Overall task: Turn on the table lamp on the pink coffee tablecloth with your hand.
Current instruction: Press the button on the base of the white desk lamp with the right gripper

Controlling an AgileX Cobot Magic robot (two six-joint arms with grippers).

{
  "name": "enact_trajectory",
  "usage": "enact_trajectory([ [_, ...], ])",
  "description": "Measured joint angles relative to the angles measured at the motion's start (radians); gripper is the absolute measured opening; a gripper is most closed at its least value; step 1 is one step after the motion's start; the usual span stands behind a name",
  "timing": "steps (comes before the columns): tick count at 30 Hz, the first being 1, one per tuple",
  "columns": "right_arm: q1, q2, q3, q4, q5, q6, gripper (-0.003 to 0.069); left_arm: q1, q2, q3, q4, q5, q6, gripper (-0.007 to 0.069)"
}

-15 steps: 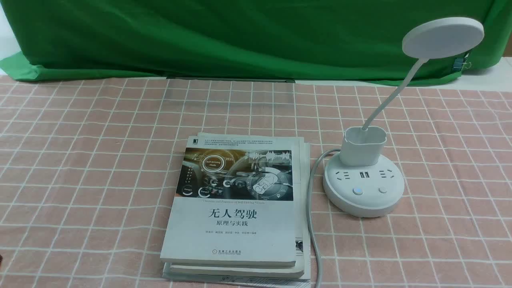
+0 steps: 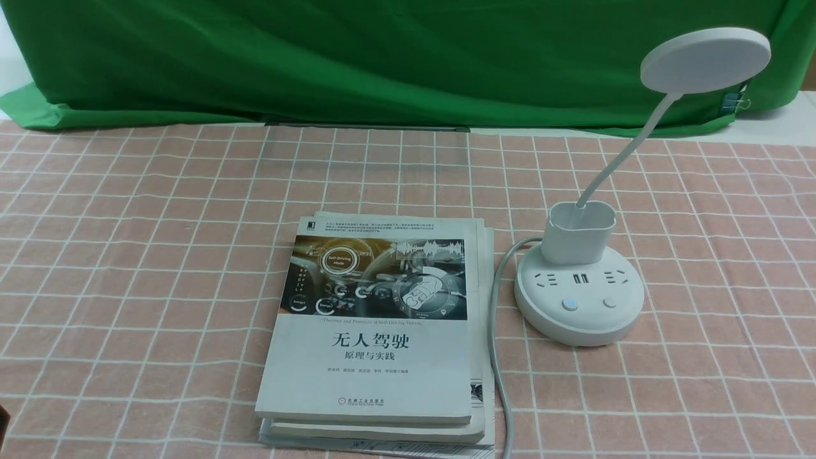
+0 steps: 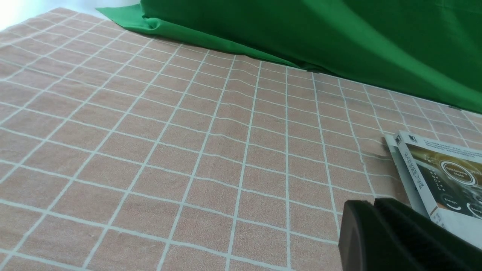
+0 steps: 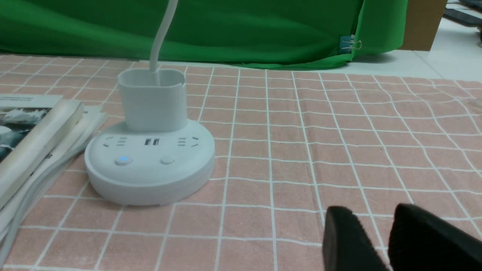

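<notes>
White table lamp stands on pink coffee tablecloth on tabletop, at 3 o'clock from book pile. Flat round head up high, thin neck leans toward 1 o'clock, cup on round base. Two buttons; left button glows blue. Left tool tips pressed together. Right tool tips bit apart, empty, away from base.
</notes>
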Motion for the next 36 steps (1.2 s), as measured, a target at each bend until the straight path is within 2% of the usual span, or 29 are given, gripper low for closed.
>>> enact_trajectory([
  [31,0.0,0.0,0.0,0.0,-0.023,0.001,0.0242,0.0,0.0,0.0,0.0,0.0,0.001,0.0019],
  [34,0.0,0.0,0.0,0.0,-0.06,0.035,0.0242,0.0,0.0,0.0,0.0,0.0,0.001,0.0019],
  [36,0.0,0.0,0.0,0.001,-0.09,0.142,0.0242,0.0,0.0,0.0,0.0,0.0,0.001,0.0019],
])
